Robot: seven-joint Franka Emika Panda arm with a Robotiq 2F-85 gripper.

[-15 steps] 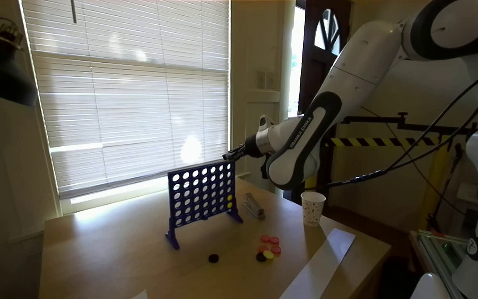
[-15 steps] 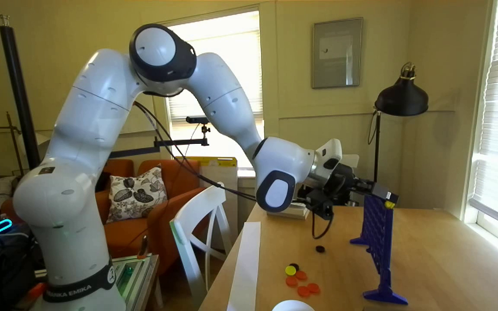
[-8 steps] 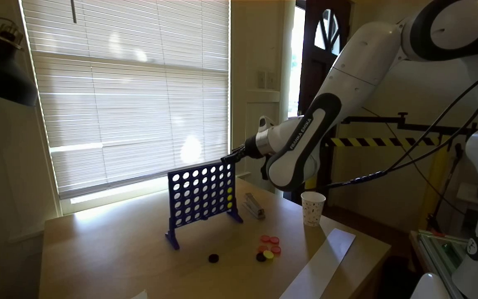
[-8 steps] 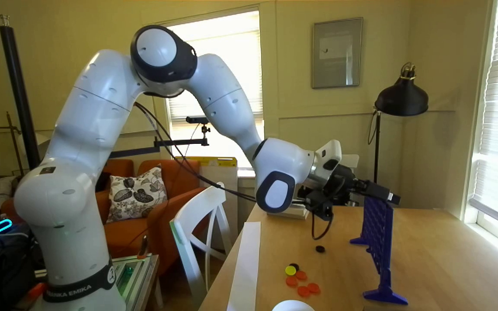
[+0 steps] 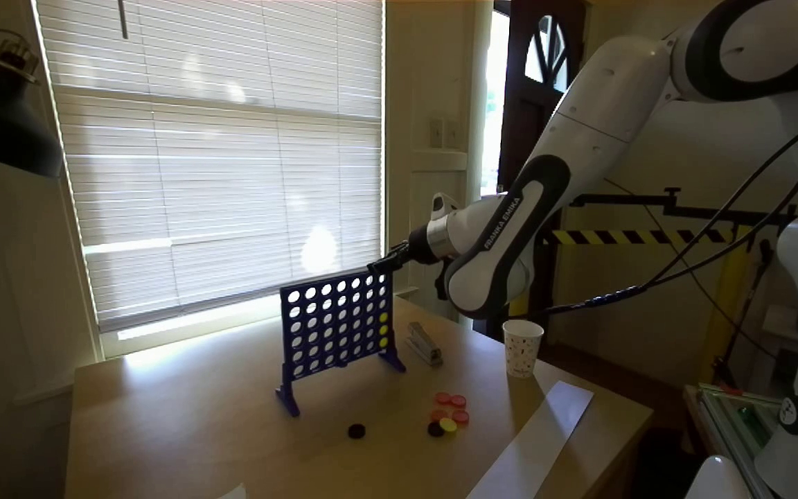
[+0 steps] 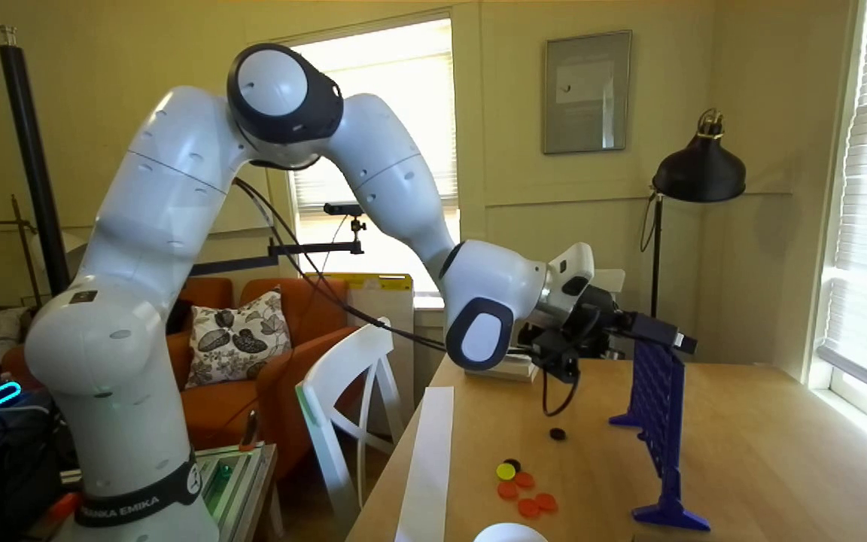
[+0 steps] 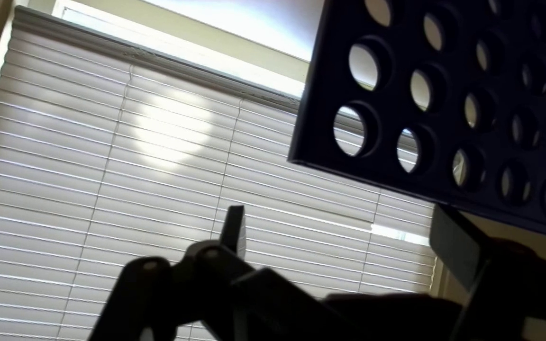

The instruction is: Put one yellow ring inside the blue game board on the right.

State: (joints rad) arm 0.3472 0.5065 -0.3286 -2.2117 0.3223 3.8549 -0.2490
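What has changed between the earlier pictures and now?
The gripper has let go of the yellow ring, held a second ago at the top of the blue game board; its jaws now stand open. The ring dropped down into the end column, atop two yellow tokens. The board and the red tokens on the table stayed put.

Small round yellow plastic token (image 5: 384, 317), pinched one second ago at tips of black jaws above upright dark blue plastic board (image 5: 334, 310) with round holes, now released. Token seen in board's end column, third hole from bottom; pair of yellow plastic tokens (image 5: 383, 342) directly below thereby topped. Jaws parted, seen spread in wrist view; tips shown at unchanged height against board's top edge in exterior view.
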